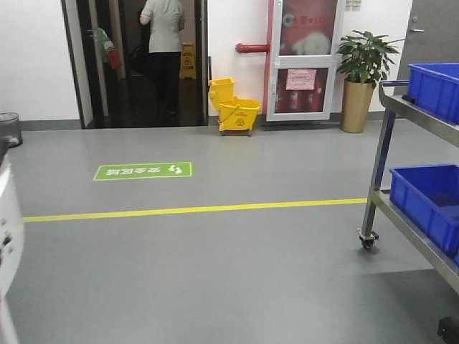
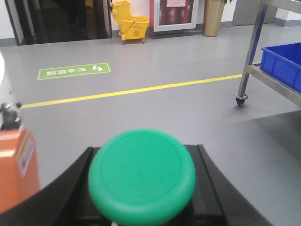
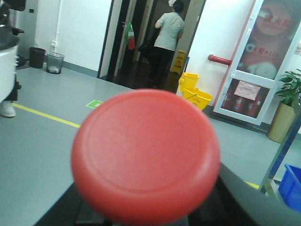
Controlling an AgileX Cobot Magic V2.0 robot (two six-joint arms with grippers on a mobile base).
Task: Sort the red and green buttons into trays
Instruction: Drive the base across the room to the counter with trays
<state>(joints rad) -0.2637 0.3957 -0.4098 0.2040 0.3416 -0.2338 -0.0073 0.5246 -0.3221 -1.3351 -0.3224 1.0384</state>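
Observation:
In the left wrist view the green button point(image 2: 142, 176) fills the lower middle, its round cap facing the camera. It sits between the black fingers point(image 2: 66, 193) of my left gripper point(image 2: 143, 188), which is shut on it. In the right wrist view the red button point(image 3: 146, 155) shows the same way, cap toward the camera. My right gripper point(image 3: 148, 207) is shut on it, with a dark finger point(image 3: 244, 202) at its right side. Both buttons are held up in the air, with the floor far behind them. The trays are out of view. Neither gripper shows in the front view.
A steel cart point(image 1: 401, 215) with blue crates point(image 1: 427, 201) stands at the right. A yellow mop bucket point(image 1: 235, 107), a potted plant point(image 1: 362, 72) and a person point(image 1: 163, 43) in a doorway are far ahead. A yellow line point(image 1: 193, 209) crosses the grey floor. An orange block point(image 2: 14, 169) sits at the left.

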